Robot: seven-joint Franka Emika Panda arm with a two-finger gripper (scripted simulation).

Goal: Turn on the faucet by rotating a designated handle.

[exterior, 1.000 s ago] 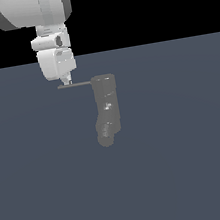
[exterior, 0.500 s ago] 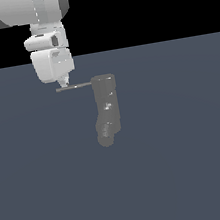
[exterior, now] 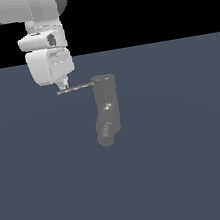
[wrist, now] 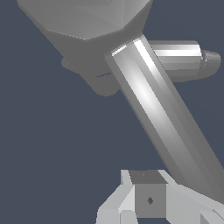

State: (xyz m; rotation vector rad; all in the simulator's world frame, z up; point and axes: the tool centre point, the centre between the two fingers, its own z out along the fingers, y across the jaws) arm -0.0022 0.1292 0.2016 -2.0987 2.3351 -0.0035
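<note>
Nearest in wrist view: gripper (wrist: pixel 151 205), pale grey fingertips bunched at base of frame w/ no gap visible; jaws look narrow, near closed, gripping nothing (tips sit against the rod, not around it).

Just past: handle (wrist: pixel 157 113), flat bright rod running diagonally up to faucet (wrist: pixel 87 30) top; ribbed spout (wrist: pixel 188 59) beyond that.

Exterior view: gripper (exterior: pixel 64 84) hangs at free end of handle (exterior: pixel 74 88), touching or nearly so. Faucet (exterior: pixel 106 102) stands upright mid-floor, handle projecting toward exterior view's left, spout (exterior: pixel 106 133) angled down toward camera.

Change vs 1 s ago: wrist shifted slightly toward exterior view's left and down; handle tilted a touch, far tip lower. Read as rotation just begun, small so far; task not done.

Writing/brands: none legible anywhere.
</note>
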